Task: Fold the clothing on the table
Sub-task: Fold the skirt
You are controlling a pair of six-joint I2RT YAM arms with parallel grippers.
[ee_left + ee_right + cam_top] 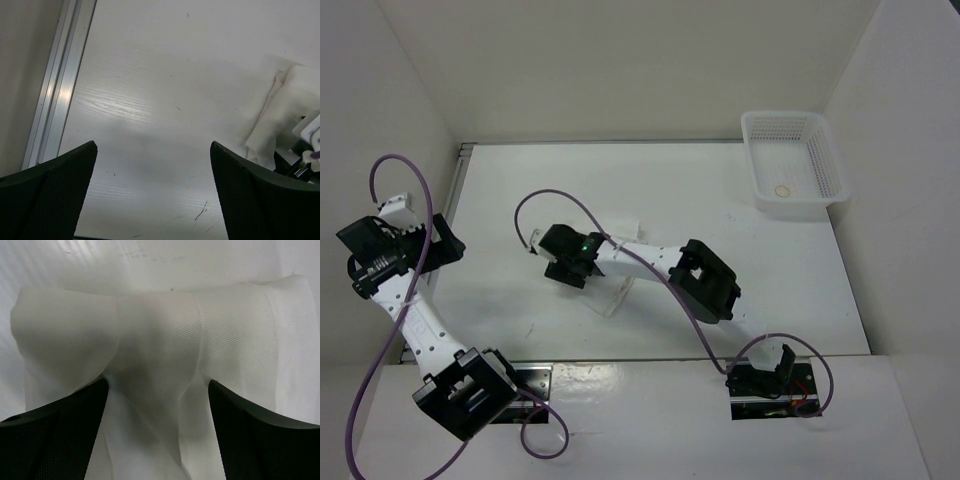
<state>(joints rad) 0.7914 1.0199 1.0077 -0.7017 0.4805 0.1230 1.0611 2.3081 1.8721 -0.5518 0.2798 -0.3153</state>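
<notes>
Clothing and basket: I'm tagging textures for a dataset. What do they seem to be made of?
Clothing: thin woven fabric, matte white, possibly cotton or a blend. A fine diagonal rib shows, and it lies in soft, faintly see-through folds.
Basket: moulded white plastic by the look. Its walls are a regular, rigid mesh that holds its shape.

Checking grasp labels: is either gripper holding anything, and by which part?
Nothing is held. The right gripper stands open over the clothing, its jaws on either side of a fabric hump; the left gripper is open above the table.
</notes>
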